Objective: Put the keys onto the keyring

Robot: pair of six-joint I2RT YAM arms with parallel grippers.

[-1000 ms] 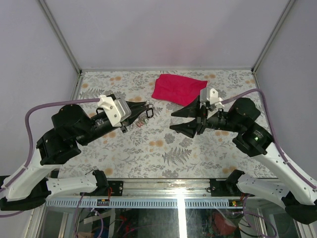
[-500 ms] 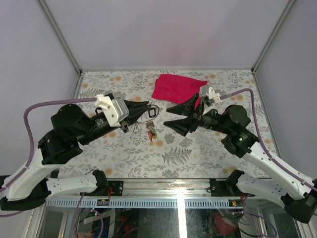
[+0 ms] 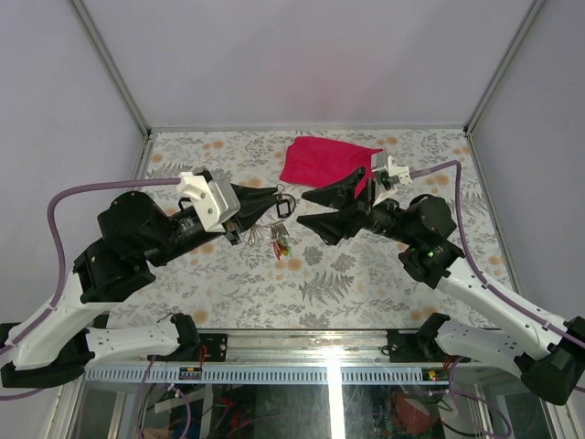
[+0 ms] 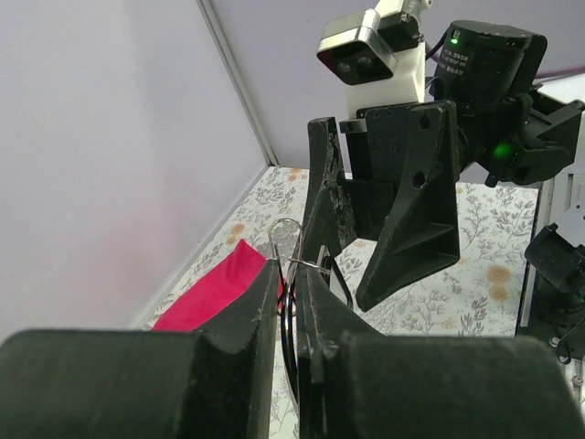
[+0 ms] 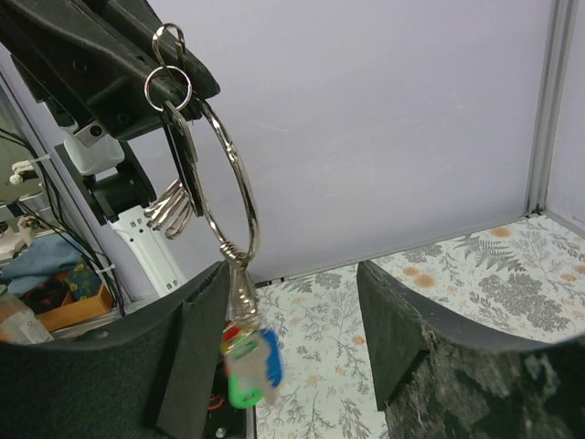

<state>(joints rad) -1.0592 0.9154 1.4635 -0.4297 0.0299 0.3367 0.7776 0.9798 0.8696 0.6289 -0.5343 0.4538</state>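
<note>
Right wrist: one keyring point(image 5: 247, 187), keys point(image 5: 247, 366) blurred, uncountable.

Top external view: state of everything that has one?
left end effector, shut on the keyring
right end effector, open, holding nothing
keyring, held up off the table
keys, hanging from the keyring
red cloth, rumpled, lying on the table

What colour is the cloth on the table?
The cloth is plain red, clearest in the top external view.

Thin silver keyring point(image 5: 243, 176) upright in midair, colour-tagged keys point(image 5: 247, 361) beneath.
</note>
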